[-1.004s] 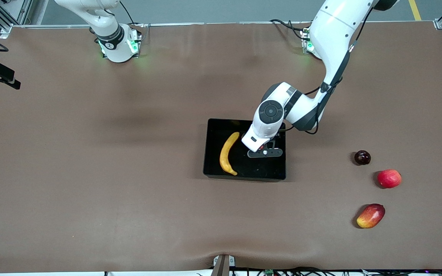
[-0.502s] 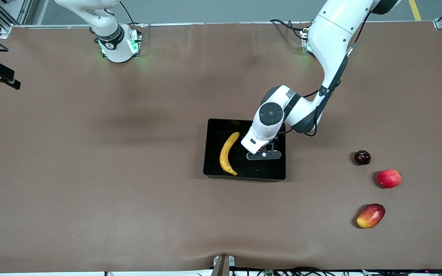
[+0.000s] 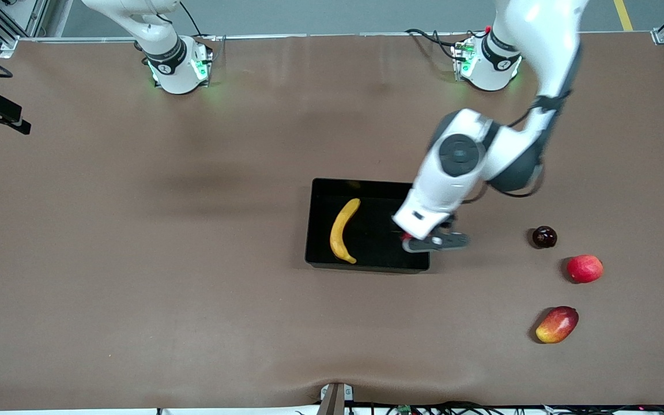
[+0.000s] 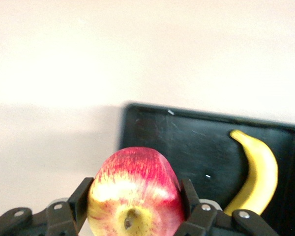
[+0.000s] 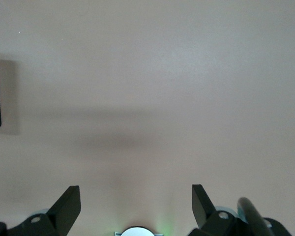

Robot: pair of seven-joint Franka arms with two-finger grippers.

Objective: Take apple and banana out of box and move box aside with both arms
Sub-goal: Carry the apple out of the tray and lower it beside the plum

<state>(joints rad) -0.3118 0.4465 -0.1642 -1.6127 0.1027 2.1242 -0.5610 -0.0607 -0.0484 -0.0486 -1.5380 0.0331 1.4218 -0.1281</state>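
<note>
Front view: left gripper up over the wall of the shallow glossy black plastic box at the left arm's end, clamped on the small red, yellow-streaked apple; long curved yellow banana lying in the box. Near the left arm's end of the table, a dark round fruit, a plain pink-red round fruit and an oblong red-yellow mango. Left wrist view: fingers pressed against both sides of the apple. Right wrist view: right gripper spread wide, holding nothing, over bare table, waiting. Apple nearly out; banana and box move not yet done.
</note>
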